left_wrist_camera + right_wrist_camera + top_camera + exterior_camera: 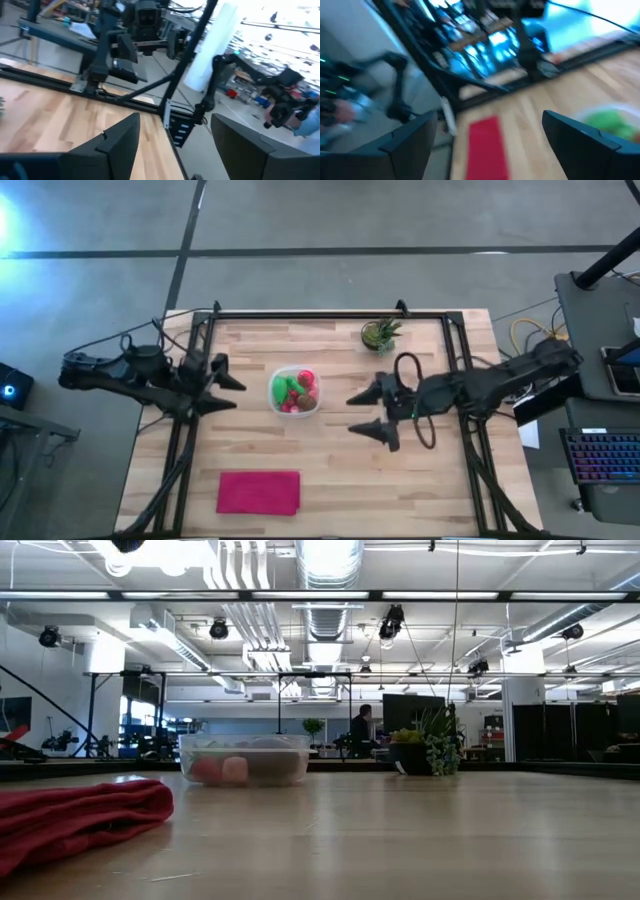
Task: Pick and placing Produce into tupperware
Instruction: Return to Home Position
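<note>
Table [400,480]: no loose piece is seen; produce [290,393] is gathered in the tupperware [317,404] at centre
Left end effector [228,385]: fingers apart, empty, high above the table
Right end effector [366,412]: fingers apart, empty
Progress: placing is judged done; homing remains

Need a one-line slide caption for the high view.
Clear plastic tupperware holding green and red toy produce sits mid-table between the open left gripper and open right gripper.
</note>
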